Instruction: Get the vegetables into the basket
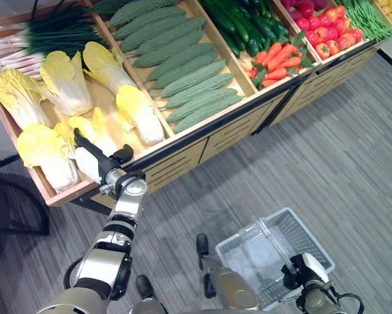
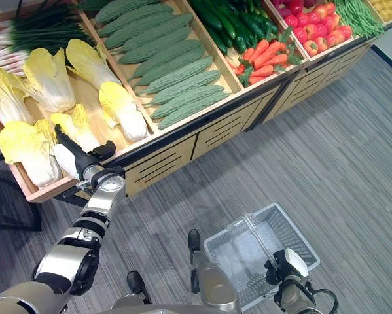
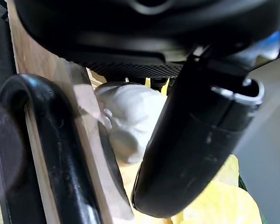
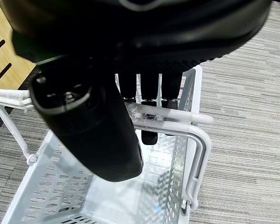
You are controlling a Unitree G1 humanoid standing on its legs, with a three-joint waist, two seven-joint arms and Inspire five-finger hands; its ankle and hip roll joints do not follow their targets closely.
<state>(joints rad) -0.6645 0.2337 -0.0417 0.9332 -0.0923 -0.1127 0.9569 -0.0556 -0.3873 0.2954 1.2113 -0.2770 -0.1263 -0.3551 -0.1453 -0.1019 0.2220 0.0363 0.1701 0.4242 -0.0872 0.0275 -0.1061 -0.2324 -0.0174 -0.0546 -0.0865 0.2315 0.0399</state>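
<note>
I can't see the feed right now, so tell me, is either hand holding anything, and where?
The right hand grips the basket by its handle. The left hand rests open on a cabbage, not gripping it.

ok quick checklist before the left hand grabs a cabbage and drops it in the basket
1. Left hand at a cabbage: ok, at the shelf's front edge, beside the cabbage's white base.
2. Left fingers closed on cabbage: not yet, hand is open.
3. Right hand holding basket: ok, fingers curled round the handle.
4. Basket has room: ok, nothing inside.
5. Basket under the left hand: not ok, it hangs lower, off to the right.
</note>
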